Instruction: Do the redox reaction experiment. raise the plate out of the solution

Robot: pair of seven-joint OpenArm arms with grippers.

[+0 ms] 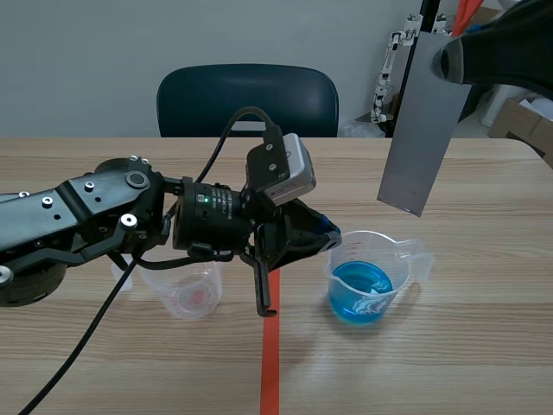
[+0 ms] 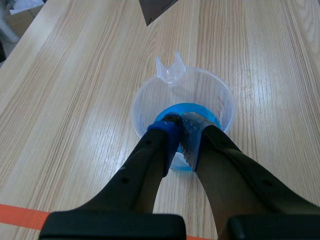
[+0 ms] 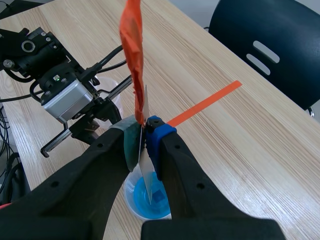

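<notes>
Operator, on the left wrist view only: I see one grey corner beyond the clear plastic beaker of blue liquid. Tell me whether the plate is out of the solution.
Observer: It is out. The scene view shows the whole grey metal plate in the air. Its lowest corner is above the clear plastic beaker and clear of the blue liquid.
Operator: Report what holds it up.
Observer: The right tool is shut on the plate's upper end, with one finger on each face of the sheet.
</notes>
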